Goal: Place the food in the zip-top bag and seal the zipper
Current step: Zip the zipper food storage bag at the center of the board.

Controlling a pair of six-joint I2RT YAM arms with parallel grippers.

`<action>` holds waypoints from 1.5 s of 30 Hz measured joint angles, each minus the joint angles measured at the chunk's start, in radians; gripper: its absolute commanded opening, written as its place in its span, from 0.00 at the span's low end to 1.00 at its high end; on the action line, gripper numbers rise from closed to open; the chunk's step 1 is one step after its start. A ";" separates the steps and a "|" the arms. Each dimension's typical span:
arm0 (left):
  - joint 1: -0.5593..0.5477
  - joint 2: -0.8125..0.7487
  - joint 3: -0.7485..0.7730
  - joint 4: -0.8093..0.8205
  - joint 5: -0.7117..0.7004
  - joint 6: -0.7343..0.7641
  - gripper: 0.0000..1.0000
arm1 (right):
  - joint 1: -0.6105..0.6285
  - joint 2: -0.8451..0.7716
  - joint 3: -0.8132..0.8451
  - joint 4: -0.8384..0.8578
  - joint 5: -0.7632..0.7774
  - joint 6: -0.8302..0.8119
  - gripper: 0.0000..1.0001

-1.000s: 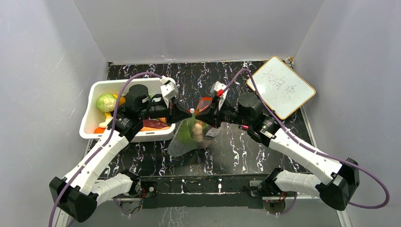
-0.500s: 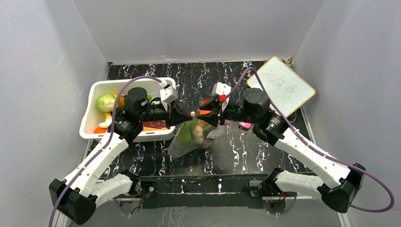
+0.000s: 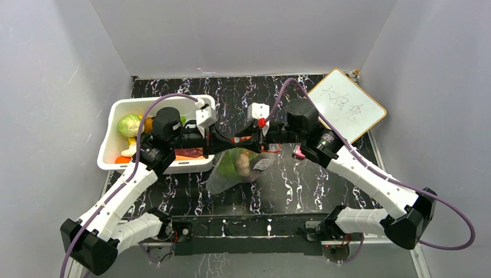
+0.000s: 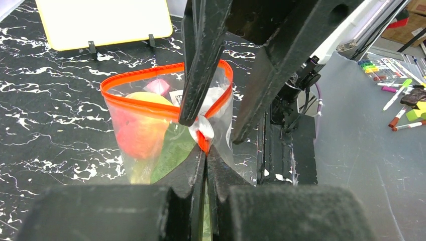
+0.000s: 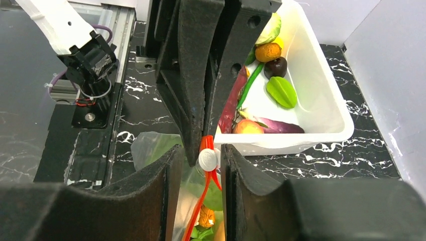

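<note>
Grey walls [image 3: 58, 87] are seen round a black, white-veined table [image 3: 289, 179]. Beside the left gripper [image 4: 205, 150] a white bin [image 5: 301, 143] of spare pieces [image 5: 281, 93] is kept. Between both grippers the zip-top bag [image 3: 220, 176] is hung with food [image 4: 135, 133] inside; its zipper [image 4: 135, 103] end is pinched tight by the left fingers [image 4: 193, 201], apparently as an anchor, while the right gripper [image 5: 203, 160], jaws partly apart, is set astride the white slider [image 5: 207, 159].

Plain grey walls [image 3: 243, 35] close in a black tabletop [image 3: 173, 194] veined with white on three sides, under even light, and a yellow-framed whiteboard [image 3: 344, 105] with handwriting stands propped at its far right corner.
</note>
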 measured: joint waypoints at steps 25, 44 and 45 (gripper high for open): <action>0.000 -0.044 -0.037 -0.018 0.010 0.097 0.00 | 0.002 0.097 0.101 -0.148 -0.004 -0.016 0.10; -0.005 -0.119 -0.148 0.149 -0.053 -0.017 0.00 | -0.024 0.071 0.101 -0.250 0.003 -0.079 0.00; -0.005 -0.119 -0.151 0.160 -0.061 -0.027 0.00 | -0.029 0.069 0.101 -0.257 0.010 -0.079 0.00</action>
